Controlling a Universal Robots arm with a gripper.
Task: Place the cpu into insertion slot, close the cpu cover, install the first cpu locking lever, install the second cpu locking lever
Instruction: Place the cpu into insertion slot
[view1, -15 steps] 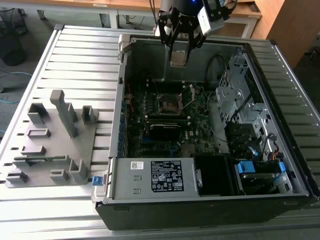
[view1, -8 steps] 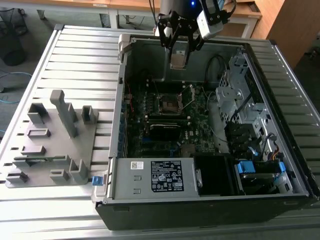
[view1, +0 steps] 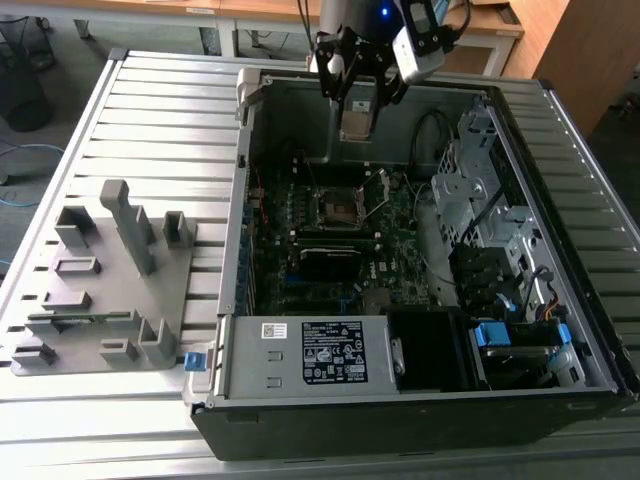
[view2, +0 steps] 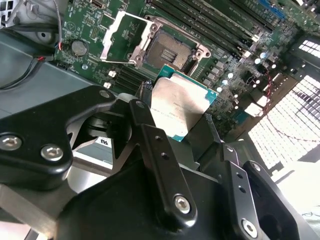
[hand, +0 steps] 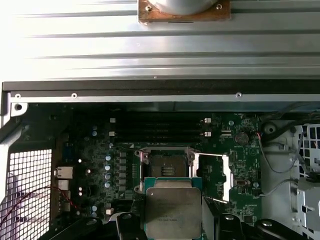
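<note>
My gripper (view1: 358, 112) hangs over the back of the open computer case, shut on the cpu (view2: 177, 105), a flat square chip with a silver top and a green edge. In both wrist views the cpu (hand: 172, 212) sits between the black fingers (view2: 150, 135), above and a little short of the insertion slot (hand: 162, 167). The dark square insertion slot (view2: 167, 50) lies bare on the green board (view1: 395, 235). The cpu cover (view2: 122, 37), a silver frame, stands swung open beside the socket (view1: 335, 205). The cpu cover (hand: 212, 175) is also open in the first wrist view.
A grey fixture rack (view1: 110, 280) stands on the slatted table at the exterior view's left. Inside the case are a power supply (view1: 310, 355), a metal drive cage (view1: 490, 200), a black card (view1: 335, 262), long memory slots (hand: 160, 130) and loose cables (view2: 30, 65).
</note>
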